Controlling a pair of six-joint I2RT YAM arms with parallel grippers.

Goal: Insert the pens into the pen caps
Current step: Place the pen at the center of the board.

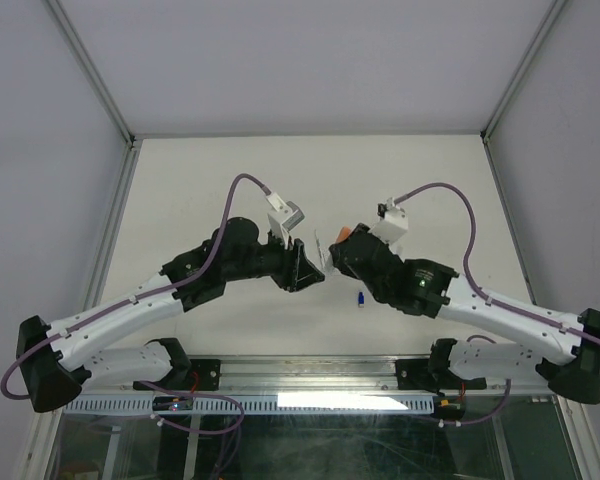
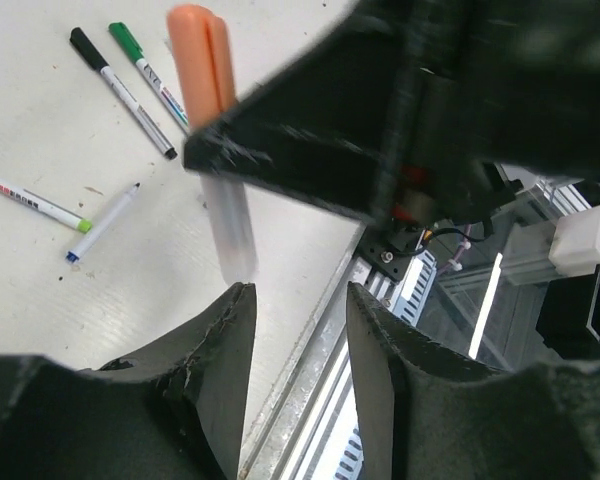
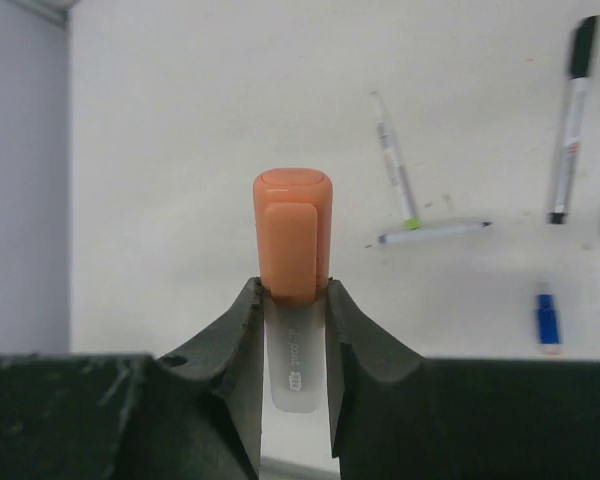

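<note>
The right tool (image 3: 292,295) clenched the orange-capped pen (image 3: 298,370) over the table (image 3: 180,120), with the left tool (image 2: 298,300) released right beside it. A black-capped pen (image 2: 120,92) and a green-capped pen (image 2: 150,70) lay apparently finished. Two bare pens (image 2: 100,222) and a blue cap (image 3: 547,318) lay unjoined.

Robotics lab: left arm (image 1: 120,315) and right arm (image 1: 520,315) are sitting bolted to a white table (image 1: 280,180) inside grey panels (image 1: 40,120).
</note>
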